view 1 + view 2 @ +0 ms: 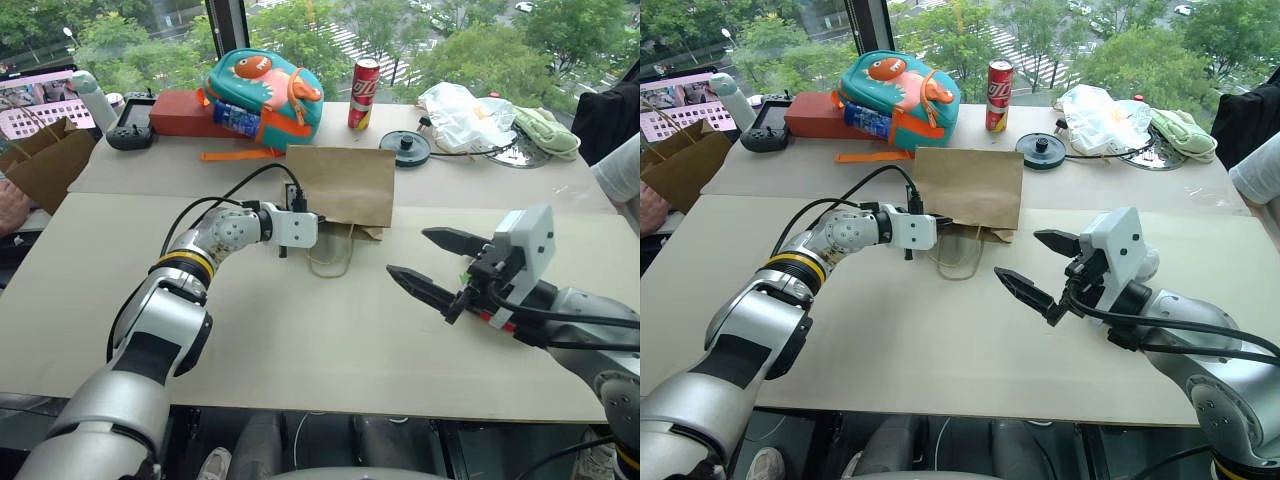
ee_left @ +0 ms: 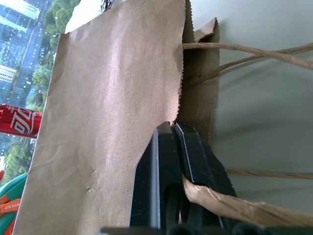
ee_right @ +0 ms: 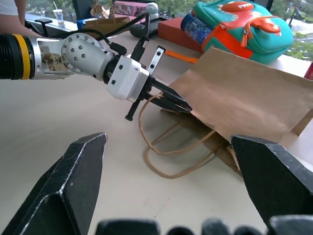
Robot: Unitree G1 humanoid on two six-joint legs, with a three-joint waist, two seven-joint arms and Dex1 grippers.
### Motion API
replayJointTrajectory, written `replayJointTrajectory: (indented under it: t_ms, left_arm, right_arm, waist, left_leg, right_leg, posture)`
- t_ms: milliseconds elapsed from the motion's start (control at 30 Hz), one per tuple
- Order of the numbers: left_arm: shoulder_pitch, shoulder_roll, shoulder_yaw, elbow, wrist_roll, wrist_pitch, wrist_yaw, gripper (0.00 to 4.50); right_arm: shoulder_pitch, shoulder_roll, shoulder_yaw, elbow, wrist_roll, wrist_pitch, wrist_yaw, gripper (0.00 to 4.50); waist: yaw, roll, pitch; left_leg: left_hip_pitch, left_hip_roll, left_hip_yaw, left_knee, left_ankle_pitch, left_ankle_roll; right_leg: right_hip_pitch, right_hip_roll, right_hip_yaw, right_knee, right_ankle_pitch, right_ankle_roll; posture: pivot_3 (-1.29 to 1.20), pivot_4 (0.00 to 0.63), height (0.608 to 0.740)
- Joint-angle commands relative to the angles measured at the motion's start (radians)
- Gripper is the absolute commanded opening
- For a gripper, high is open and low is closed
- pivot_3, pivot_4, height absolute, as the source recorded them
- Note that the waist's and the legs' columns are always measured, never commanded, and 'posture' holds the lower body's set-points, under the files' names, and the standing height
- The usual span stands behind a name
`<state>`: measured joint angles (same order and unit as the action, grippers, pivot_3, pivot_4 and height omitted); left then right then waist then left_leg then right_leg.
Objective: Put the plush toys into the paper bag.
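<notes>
Head views: light brown kraft paper bag lies flat mid-table on the cream tabletop, cord loop handles toward the robot. Left gripper is clamped on the bag's open rim, lifting the top panel. Right gripper hovers spread wide, holding nothing, to the bag's right. Teal dinosaur backpack and red can stand behind the bag.

Left wrist view: 2 black fingers pinched together on the paper edge.

Right wrist view: own fingers apart, left gripper at the bag mouth.
</notes>
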<state>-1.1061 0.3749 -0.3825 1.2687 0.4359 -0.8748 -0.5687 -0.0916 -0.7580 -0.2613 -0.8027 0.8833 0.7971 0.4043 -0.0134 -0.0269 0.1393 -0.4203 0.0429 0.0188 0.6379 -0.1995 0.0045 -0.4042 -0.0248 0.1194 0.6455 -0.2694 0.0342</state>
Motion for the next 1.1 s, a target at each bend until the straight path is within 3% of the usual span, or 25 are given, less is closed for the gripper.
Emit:
replayJointTrajectory:
  t_ms: [33, 300, 533, 667, 767, 1100]
  left_arm:
    - [0.003, -0.002, 0.057, -0.031, -0.078, -0.005, -0.066, 0.03]
    - [0.088, 0.040, 0.151, -0.215, -0.258, 0.059, -0.278, 0.03]
    - [0.364, 0.142, 0.226, -0.790, -0.479, 0.462, -0.433, 0.03]
    - [0.466, 0.188, 0.245, -1.043, -0.516, 0.664, -0.427, 0.03]
    - [0.492, 0.186, 0.247, -1.138, -0.524, 0.759, -0.406, 0.00]
    - [0.507, 0.170, 0.242, -1.238, -0.547, 0.878, -0.400, 0.00]
  right_arm:
    - [-0.005, 0.000, -0.004, -0.020, -0.010, -0.018, -0.007, 4.50]
    - [0.038, 0.007, 0.006, -0.019, -0.055, -0.027, -0.013, 4.50]
    - [0.084, 0.027, 0.039, -0.024, -0.096, -0.028, -0.019, 4.50]
    - [0.055, 0.083, 0.161, -0.009, -0.157, -0.024, -0.052, 4.50]
    - [0.043, 0.138, 0.260, 0.031, -0.245, -0.037, -0.093, 3.76]
    - [-0.069, 0.357, 0.399, 0.151, -0.389, -0.062, -0.196, 0.39]
  waist:
    - [-0.001, 0.000, 0.000]
    - [-0.003, 0.000, 0.000]
    - [-0.012, 0.001, -0.001]
    - [-0.014, 0.002, -0.001]
    - [-0.008, 0.002, -0.001]
    - [-0.012, 0.003, -0.002]
  left_leg:
    - [0.000, 0.000, 0.000, 0.000, 0.000, 0.000]
    - [0.000, 0.000, 0.000, 0.000, 0.000, 0.000]
    - [0.001, 0.001, 0.000, 0.000, 0.000, 0.000]
    - [0.002, 0.002, -0.001, 0.001, 0.000, 0.000]
    - [0.005, 0.002, -0.001, 0.003, 0.000, -0.001]
    - [0.005, 0.003, -0.001, 0.003, 0.000, -0.001]
  right_leg:
    - [0.000, 0.000, 0.000, 0.000, 0.000, 0.000]
    - [0.000, 0.000, 0.000, 0.001, 0.000, 0.000]
    - [0.000, 0.000, 0.000, 0.002, 0.000, 0.000]
    - [0.001, 0.002, 0.000, 0.003, 0.000, 0.000]
    - [0.004, 0.002, 0.000, 0.003, 0.000, 0.000]
    - [0.004, 0.003, 0.000, 0.003, 0.000, -0.001]
  posture:
    - [0.00, 0.150, 0.733]
    - [0.00, 0.150, 0.733]
    - [0.00, 0.150, 0.733]
    - [0.00, 0.150, 0.733]
    - [0.00, 0.150, 0.733]
    - [0.00, 0.150, 0.733]
